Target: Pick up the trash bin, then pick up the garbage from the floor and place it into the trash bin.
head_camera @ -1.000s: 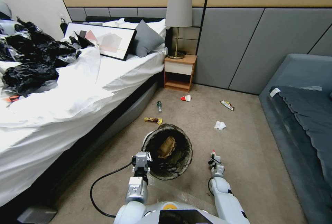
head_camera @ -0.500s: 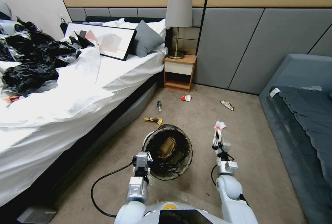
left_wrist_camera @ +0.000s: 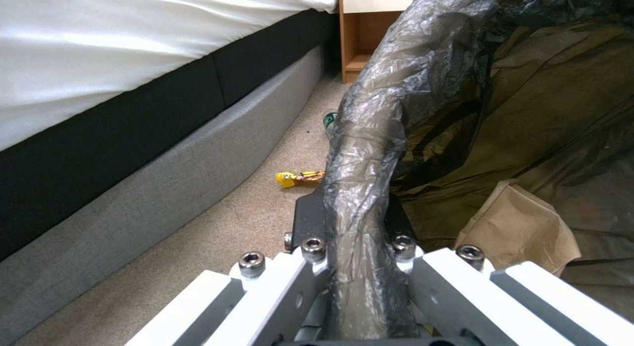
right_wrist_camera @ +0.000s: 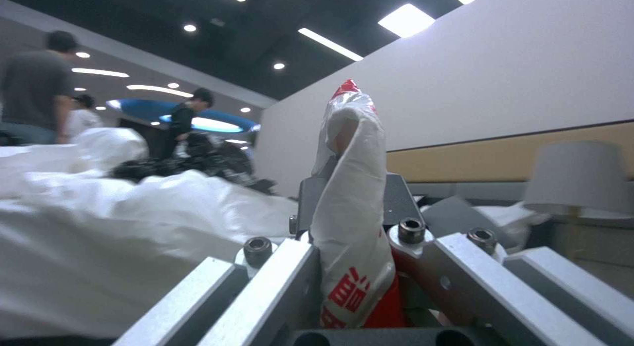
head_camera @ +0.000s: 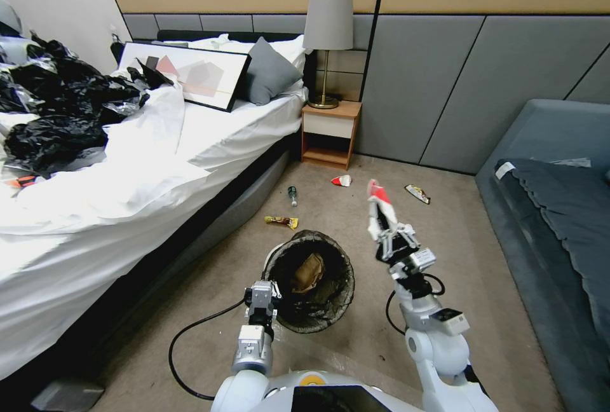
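The trash bin (head_camera: 309, 288), white with a dark liner, stands tilted on the carpet with a tan paper piece (head_camera: 308, 271) inside. My left gripper (head_camera: 262, 292) is shut on its left rim (left_wrist_camera: 367, 152); the left wrist view shows the liner-wrapped rim clamped in that gripper (left_wrist_camera: 354, 217). My right gripper (head_camera: 392, 234) is raised to the right of the bin, shut on a red-and-white wrapper (head_camera: 379, 203) that sticks up from it (right_wrist_camera: 350, 202). More garbage lies beyond: a yellow snack wrapper (head_camera: 281, 221), a small bottle (head_camera: 292, 194), a red-and-white wrapper (head_camera: 342, 180) and another wrapper (head_camera: 417, 193).
The bed (head_camera: 159, 164) with black plastic bags (head_camera: 57, 113) runs along the left. A nightstand (head_camera: 330, 135) stands at the back wall and a grey sofa (head_camera: 553, 208) at the right. A black cable (head_camera: 190, 342) loops on the carpet by my left arm.
My right arm has risen from near the floor beside the bin, carrying the red-and-white wrapper up and forward. The left gripper and bin have stayed put.
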Robot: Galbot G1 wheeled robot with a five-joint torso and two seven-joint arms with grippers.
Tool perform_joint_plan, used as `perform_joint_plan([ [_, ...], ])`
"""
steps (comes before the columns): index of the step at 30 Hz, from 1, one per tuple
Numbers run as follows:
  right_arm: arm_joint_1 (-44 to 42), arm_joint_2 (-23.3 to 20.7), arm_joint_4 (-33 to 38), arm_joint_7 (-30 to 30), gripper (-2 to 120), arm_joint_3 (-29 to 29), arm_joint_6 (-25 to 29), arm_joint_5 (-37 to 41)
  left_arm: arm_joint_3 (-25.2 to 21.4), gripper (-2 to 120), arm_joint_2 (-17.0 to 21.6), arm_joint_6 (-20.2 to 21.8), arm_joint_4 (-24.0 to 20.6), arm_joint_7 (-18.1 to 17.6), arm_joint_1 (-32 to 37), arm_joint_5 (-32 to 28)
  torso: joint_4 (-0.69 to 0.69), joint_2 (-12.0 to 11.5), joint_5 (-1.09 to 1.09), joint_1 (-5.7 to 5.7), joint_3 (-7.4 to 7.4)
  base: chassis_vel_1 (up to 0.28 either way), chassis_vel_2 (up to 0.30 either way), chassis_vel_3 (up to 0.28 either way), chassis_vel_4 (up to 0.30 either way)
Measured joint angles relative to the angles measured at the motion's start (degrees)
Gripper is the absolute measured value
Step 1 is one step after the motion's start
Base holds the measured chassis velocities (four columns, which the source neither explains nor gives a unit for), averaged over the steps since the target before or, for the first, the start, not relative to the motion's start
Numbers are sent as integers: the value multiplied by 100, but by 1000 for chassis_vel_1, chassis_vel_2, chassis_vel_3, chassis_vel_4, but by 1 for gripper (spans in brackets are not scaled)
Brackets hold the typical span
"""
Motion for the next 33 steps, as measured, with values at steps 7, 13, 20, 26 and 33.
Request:
perform_joint_plan([
  [7,-230,-42,-361,-151,0,-677,201,-498,1,0,-3,0,7,6,-14,-13,0,0,-1,0,0,0,0,0,0],
  [13,-274,13,-609,-150,0,-803,315,-665,0,0,-15,1,10,8,-22,-16,0,0,-1,0,0,0,0,0,0],
  [20,-215,54,-1048,-146,0,-729,423,-677,0,0,-24,26,-18,7,-26,-65,0,0,0,0,0,0,0,0,0],
  [26,-121,81,-1189,-145,0,-614,433,-607,0,0,-25,117,-84,-35,-16,-184,0,0,0,0,0,0,0,0,0],
  [33,30,100,-1310,-130,0,-396,435,-512,0,0,-33,150,-137,-54,-8,-210,0,0,0,0,0,0,0,0,0],
])
